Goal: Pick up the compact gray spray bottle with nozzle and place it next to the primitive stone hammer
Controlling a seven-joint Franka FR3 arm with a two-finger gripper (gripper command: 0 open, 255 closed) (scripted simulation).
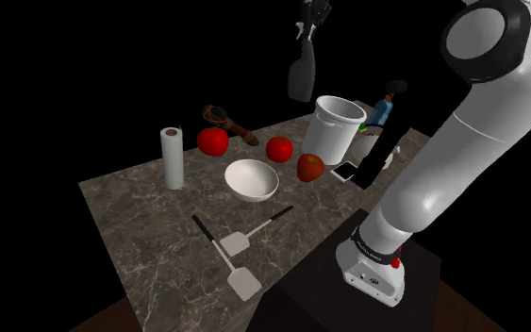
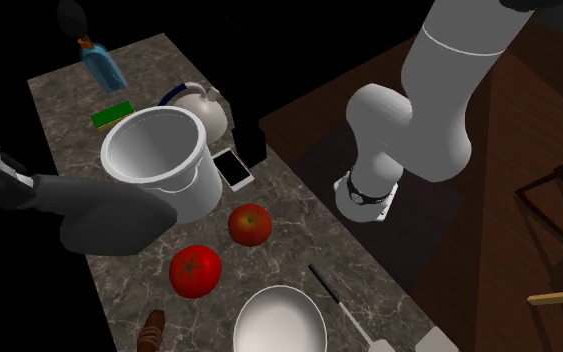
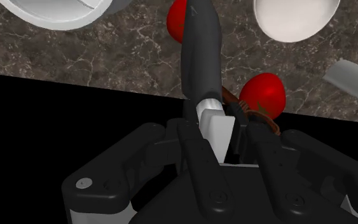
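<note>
Clearly the pincer (image 3: 214, 132) is clamped on the spray bottle (image 3: 199, 57): its two black fingers squeeze the pale neck piece at the nozzle end, so the dark gray body hangs away from the palm and points down toward the counter (image 1: 131, 217). Gripping at that narrow neck looks sensible to me, since the body beyond it widens and would be harder to span. Bottle and pincer hang high, well above everything on the marbled top, which leaves room to pass over the tall white pot (image 1: 337, 127) without clipping its rim. Far beneath the pincer, and off toward the shoulder view's left of it, the stone hammer (image 1: 235, 127) lies close to the counter's edge, where a black area begins. It has a brown handle and a dark head, and a red tomato (image 1: 212, 141) sits just beside it. A white bowl (image 1: 251, 179) rests farther from the pincer's line, nearer the counter's middle. I judge the lift done and the placing not yet done. The descent should aim for bare stone on the hammer's open side, away from the tomato, so the bottle can settle without nudging either.
</note>
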